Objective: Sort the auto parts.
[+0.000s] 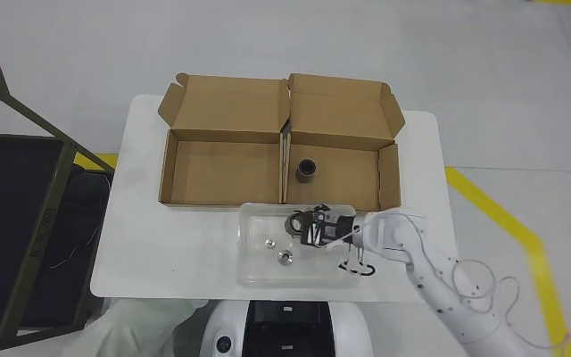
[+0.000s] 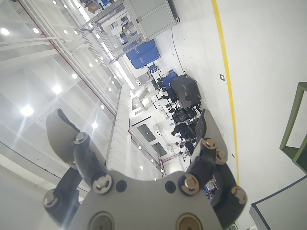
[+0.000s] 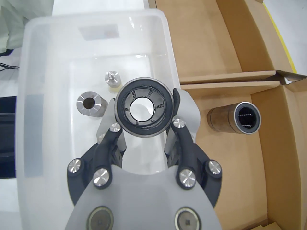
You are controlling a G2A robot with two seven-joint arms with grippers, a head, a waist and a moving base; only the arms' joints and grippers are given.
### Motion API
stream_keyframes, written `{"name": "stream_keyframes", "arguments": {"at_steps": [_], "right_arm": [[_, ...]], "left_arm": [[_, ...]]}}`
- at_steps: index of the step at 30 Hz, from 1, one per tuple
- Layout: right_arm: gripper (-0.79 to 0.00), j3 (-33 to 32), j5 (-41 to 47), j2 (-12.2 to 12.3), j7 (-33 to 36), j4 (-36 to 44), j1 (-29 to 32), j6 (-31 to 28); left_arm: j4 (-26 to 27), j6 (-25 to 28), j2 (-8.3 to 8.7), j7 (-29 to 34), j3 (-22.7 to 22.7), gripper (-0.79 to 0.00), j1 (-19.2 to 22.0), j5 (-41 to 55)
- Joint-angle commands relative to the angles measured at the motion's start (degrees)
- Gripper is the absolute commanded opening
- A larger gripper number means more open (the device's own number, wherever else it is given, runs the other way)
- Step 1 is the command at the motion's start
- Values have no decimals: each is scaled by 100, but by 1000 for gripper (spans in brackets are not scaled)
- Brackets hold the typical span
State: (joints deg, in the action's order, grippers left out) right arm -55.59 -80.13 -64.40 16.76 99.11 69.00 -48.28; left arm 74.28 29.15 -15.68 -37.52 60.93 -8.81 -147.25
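Note:
My right gripper (image 3: 144, 111) (image 1: 297, 224) is shut on a dark cylindrical bearing (image 3: 144, 110) (image 1: 296, 223), held above the clear plastic bin (image 3: 36, 72) (image 1: 250, 268). Two small silver metal parts lie in the bin: a bushing with a hole (image 3: 91, 103) (image 1: 285, 258) and a smaller knob (image 3: 112, 78) (image 1: 266, 242). A second bearing (image 3: 236, 118) (image 1: 307, 169) stands upright in the right cardboard box (image 1: 343, 192). My left gripper (image 2: 130, 125) is open, pointing away from the table toward the room.
Two open cardboard boxes stand side by side behind the bin; the left box (image 1: 219, 170) (image 3: 203, 32) holds nothing. The white table (image 1: 152, 232) has free surface at its left. A dark rack (image 1: 45, 223) stands beside the table's left edge.

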Motion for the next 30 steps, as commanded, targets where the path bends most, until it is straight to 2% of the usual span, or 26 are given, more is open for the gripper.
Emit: {"name": "stream_keyframes", "arguments": {"at_steps": [1,9,19,30], "right_arm": [[-785,-91,151,18,-16,168,51,-4],[-785,-575,613,102,-138,937,144,-37],[-785,-1244,1632,150,-822,898,46,32],[-785,-2198,2158,258,-1876,952,482,-255]], "left_arm": [[0,0,0,0,0,0,0,0],[0,0,0,0,0,0,0,0],[0,0,0,0,0,0,0,0],[0,0,0,0,0,0,0,0]]}}
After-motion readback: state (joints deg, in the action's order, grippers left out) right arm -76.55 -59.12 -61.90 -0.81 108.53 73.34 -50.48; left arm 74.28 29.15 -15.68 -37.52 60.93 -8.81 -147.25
